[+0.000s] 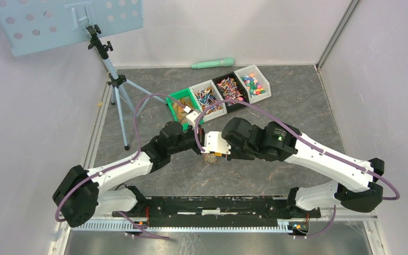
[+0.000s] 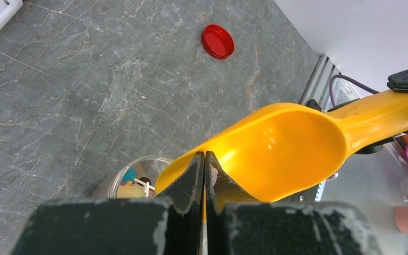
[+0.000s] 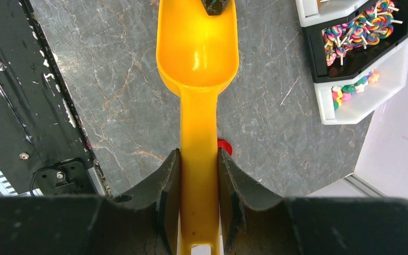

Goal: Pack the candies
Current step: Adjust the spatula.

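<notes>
My right gripper (image 3: pixel 198 159) is shut on the handle of the yellow scoop (image 3: pixel 197 48), whose bowl looks empty. The scoop (image 2: pixel 292 149) hangs with its front lip over a clear jar (image 2: pixel 118 183) standing on the table. A few candies (image 2: pixel 129 175) lie inside the jar. My left gripper (image 2: pixel 204 156) is shut, its tips at the front of the scoop's bowl; I see nothing held in it. More candies (image 1: pixel 255 84) fill the bins at the back. In the top view both grippers meet mid-table and hide the scoop.
Four bins sit in a row at the back: green (image 1: pixel 171 101), white (image 1: pixel 218 112), black (image 3: pixel 350 61) with lollipops, white (image 3: pixel 374 98). A small red lid (image 2: pixel 217 41) lies on the table. A tripod (image 1: pixel 118 90) stands at the left, a green cylinder (image 1: pixel 212 63) by the back wall.
</notes>
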Motion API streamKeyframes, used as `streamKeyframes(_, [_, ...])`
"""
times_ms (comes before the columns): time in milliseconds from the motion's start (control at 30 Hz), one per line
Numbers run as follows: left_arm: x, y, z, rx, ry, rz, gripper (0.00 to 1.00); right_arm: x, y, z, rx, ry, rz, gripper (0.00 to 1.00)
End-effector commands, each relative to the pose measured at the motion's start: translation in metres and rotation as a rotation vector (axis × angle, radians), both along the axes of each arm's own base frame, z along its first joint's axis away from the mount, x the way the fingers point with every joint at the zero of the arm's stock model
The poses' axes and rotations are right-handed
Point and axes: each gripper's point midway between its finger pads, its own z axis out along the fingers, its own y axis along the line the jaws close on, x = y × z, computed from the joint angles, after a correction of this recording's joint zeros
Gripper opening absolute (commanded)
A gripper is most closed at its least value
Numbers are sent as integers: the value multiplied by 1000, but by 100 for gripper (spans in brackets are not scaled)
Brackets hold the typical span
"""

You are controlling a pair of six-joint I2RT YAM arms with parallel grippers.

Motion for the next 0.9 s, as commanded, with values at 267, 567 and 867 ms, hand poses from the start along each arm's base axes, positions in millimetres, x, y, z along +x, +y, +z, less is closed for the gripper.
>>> streamKeyframes(267, [9,-4,54,-73,-107,19,14,5,-14,20,53,-75,-61,0])
streamKeyframes(567, [10,26,100,-58,-146,144,71,2,-13,30,123,-85,-47,0])
streamKeyframes(867, [-16,79,118,84,-155,207,100,-15,34,54,490,-94,119,0])
